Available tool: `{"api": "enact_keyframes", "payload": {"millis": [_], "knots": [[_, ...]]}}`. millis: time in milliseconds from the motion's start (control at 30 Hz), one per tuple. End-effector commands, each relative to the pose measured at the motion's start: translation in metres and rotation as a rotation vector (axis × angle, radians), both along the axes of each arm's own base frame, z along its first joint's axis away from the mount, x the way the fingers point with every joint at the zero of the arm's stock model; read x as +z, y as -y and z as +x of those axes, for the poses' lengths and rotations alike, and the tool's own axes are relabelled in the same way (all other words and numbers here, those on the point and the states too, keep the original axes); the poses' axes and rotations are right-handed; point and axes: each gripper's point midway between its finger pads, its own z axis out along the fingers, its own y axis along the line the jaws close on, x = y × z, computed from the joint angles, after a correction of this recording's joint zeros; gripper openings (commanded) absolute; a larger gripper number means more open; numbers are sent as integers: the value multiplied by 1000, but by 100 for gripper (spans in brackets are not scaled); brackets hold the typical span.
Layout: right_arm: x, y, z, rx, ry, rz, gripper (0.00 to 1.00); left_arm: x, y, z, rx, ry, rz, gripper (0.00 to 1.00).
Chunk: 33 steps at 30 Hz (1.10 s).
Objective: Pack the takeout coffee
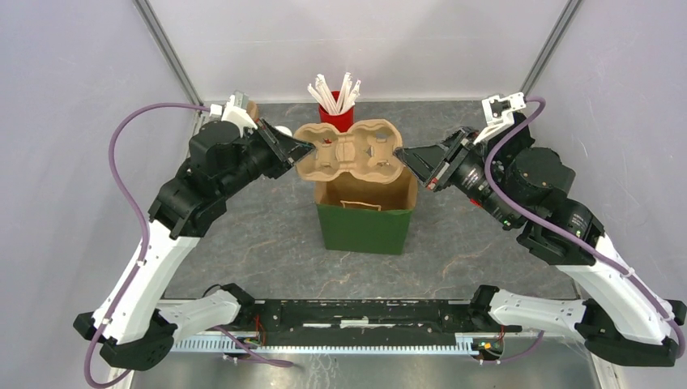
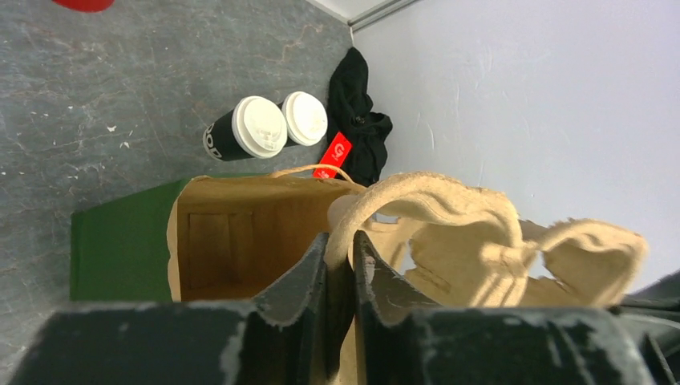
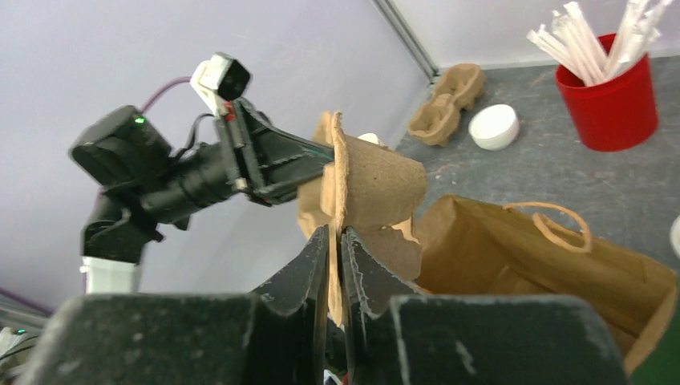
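Grey mottled surface (image 1: pixel 243 235) is sitting between pale walls, and a green paper bag (image 1: pixel 364 228) is standing in the middle of it with its mouth gaping upward. You're holding a cardboard cup carrier (image 1: pixel 348 152) right above that mouth. Your left gripper (image 1: pixel 308 151) is pinching the carrier's left rim and your right gripper (image 1: pixel 403 156) is pinching the right rim, both pressed tight on the cardboard. A red holder (image 1: pixel 336 115) full of white straws is standing just behind the carrier. The takeout coffee (image 2: pixel 257 128), two lidded black cups touching each other, is sitting on the surface past the bag, just beside a black cloth (image 2: pixel 365 132) and well apart from both grippers.
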Motion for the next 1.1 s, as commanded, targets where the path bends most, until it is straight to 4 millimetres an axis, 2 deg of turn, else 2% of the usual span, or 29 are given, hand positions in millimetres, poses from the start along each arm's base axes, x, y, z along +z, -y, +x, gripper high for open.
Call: {"api": "enact_keyframes", "payload": {"millis": [0,100,200,267,333,400,500,533,567,600,633,700,800,933,1067], "knots": [[-21,7,3,-36,-38,-53,18,24,-11,-5,8,85,33,13],[-37,4,4,-28,-52,-109,29,18,-12,-3,1,80,74,9],[-43,3,6,-29,-41,-151,37,14,-14,-3,-1,83,106,9],[-46,3,9,-38,-40,-175,39,12,-16,-3,4,78,119,9],[-46,4,11,-48,-39,-182,37,12,-17,-4,3,78,123,9],[-46,3,12,-52,-35,-187,31,10,-17,-4,5,75,125,9],[-44,5,15,-67,-28,-199,16,11,-18,-4,7,77,127,9],[-44,8,16,-83,-28,-201,9,11,-18,-4,6,79,131,11],[-43,12,17,-98,-26,-202,3,10,-18,-4,4,81,136,18],[-41,18,18,-121,-19,-204,0,8,-18,-4,4,80,143,29],[-39,23,18,-137,-6,-205,0,7,-19,-4,7,75,148,44],[-30,32,15,-146,33,-205,0,1,-21,-4,15,58,161,66],[-21,41,5,-121,87,-209,0,-17,-26,-5,24,-5,213,83],[-22,54,-4,-118,104,-227,0,-41,-30,-7,22,-77,284,88],[-31,68,2,-193,44,-242,0,-63,-29,-9,0,-146,328,86]]}}
